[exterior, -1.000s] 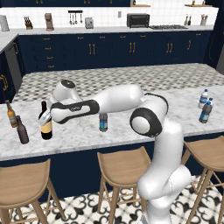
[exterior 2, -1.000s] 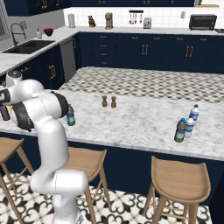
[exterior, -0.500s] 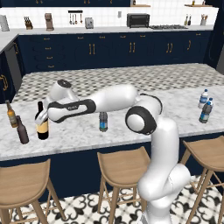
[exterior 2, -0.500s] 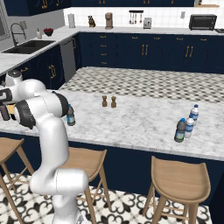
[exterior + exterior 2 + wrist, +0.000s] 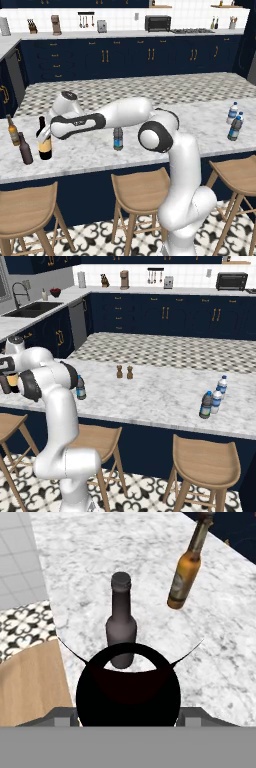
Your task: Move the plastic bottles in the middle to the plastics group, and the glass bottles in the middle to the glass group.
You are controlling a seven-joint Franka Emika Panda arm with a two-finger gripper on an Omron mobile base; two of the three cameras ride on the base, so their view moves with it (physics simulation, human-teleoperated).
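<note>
The tall dark wine bottle with a tan label stands upright at the counter's left end, and my gripper is shut on its upper body. In the hand view its black rounded top sits between the fingers. Just beyond it are the glass group's plain dark brown bottle and amber bottle. One grey-tinted water bottle stands mid-counter under my forearm. The whitish water bottles stand at the far right with a darker one beside them.
Two small brown shakers stand further back on the marble counter. Wooden stools line the counter's near side. The counter's front edge runs close to the brown bottles.
The arm has carried the wine bottle to the left, closer to the two small brown bottles. The water bottles have not moved.
</note>
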